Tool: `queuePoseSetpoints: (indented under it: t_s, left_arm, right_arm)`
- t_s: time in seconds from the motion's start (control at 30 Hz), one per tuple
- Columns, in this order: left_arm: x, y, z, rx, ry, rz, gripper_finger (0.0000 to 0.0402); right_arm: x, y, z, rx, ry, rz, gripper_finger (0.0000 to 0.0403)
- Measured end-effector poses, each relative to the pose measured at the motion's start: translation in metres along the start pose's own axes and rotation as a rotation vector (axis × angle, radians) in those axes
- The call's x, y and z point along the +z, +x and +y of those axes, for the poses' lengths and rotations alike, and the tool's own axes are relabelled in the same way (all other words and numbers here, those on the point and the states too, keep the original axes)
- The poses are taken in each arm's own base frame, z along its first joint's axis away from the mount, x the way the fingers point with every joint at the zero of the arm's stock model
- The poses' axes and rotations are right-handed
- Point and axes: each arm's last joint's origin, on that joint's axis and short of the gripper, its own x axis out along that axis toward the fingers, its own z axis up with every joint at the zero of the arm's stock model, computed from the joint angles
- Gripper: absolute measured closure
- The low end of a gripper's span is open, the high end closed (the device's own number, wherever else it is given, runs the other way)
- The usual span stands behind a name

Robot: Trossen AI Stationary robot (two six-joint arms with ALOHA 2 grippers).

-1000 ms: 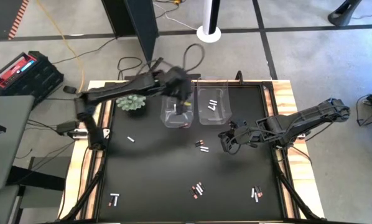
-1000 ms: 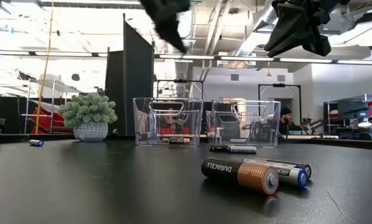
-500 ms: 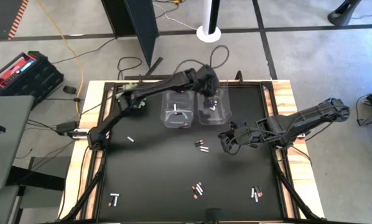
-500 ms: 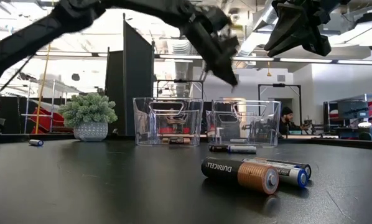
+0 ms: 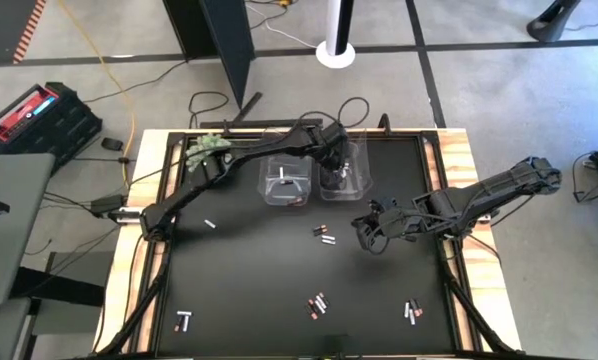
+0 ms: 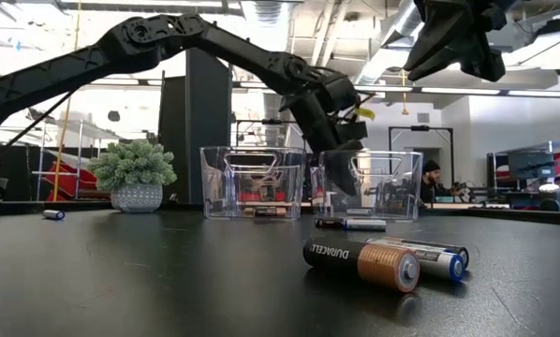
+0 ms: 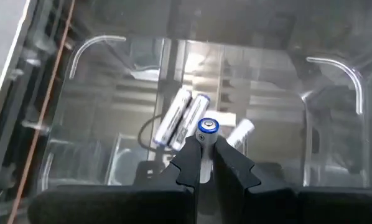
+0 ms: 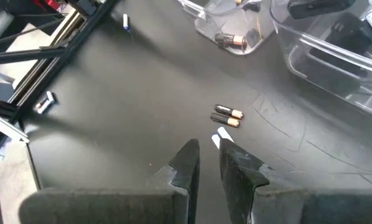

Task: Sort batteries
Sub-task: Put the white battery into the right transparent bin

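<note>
Held battery: a white/silver cell (image 7: 206,134) is clamped between the fingers of the left gripper (image 7: 206,163), inside the mouth of the right clear bin (image 5: 357,160).
Its axis: the long axis runs along the fingers, so the cell stands nearly upright; its blue-ringed end cap points up toward the wrist camera and the other end points down to the bin floor.
What changed: one second ago the left arm was above the left clear bin (image 5: 283,180); half a second ago it was moving across; now it is lowered into the right bin, with the cell carried along.
Meaning for the task: I judge this is the placing step for a white cell, and only the release is not yet done.
Bin content: three white cells (image 7: 185,116) already lie flat on the floor under the held one, so the sort looks consistent. The left bin holds dark, copper-ended cells (image 8: 231,41).
Right gripper: the right gripper (image 5: 371,236) hangs above the worktop (image 5: 249,290), near a dark pair (image 5: 324,235); its fingers stand a little apart and hold nothing.
Left to sort: loose groups of batteries (image 5: 317,304) lie on the front part of the worktop, and three lie close to the low camera (image 6: 383,260).
</note>
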Motion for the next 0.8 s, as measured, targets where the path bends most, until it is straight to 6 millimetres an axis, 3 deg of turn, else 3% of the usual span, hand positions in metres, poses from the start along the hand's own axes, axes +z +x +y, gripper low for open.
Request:
queuePoseSetpoints:
  t_s: [0.27, 0.57, 0.8]
  left_arm:
    - [-0.0004, 0.0029, 0.0000, -0.001, -0.053, -0.006, 0.0377]
    - [-0.0032, 0.0032, -0.0003, -0.006, -0.083, 0.021, 0.0329]
    - [-0.0036, 0.0032, -0.0003, -0.002, -0.072, 0.026, 0.0324]
  right_arm:
    - [0.0002, 0.0002, -0.0005, -0.004, -0.001, 0.001, 0.0321]
    - [0.0003, 0.0002, -0.0003, -0.002, 0.000, 0.000, 0.0321]
    - [0.0002, 0.0001, -0.0002, -0.001, 0.000, -0.001, 0.0321]
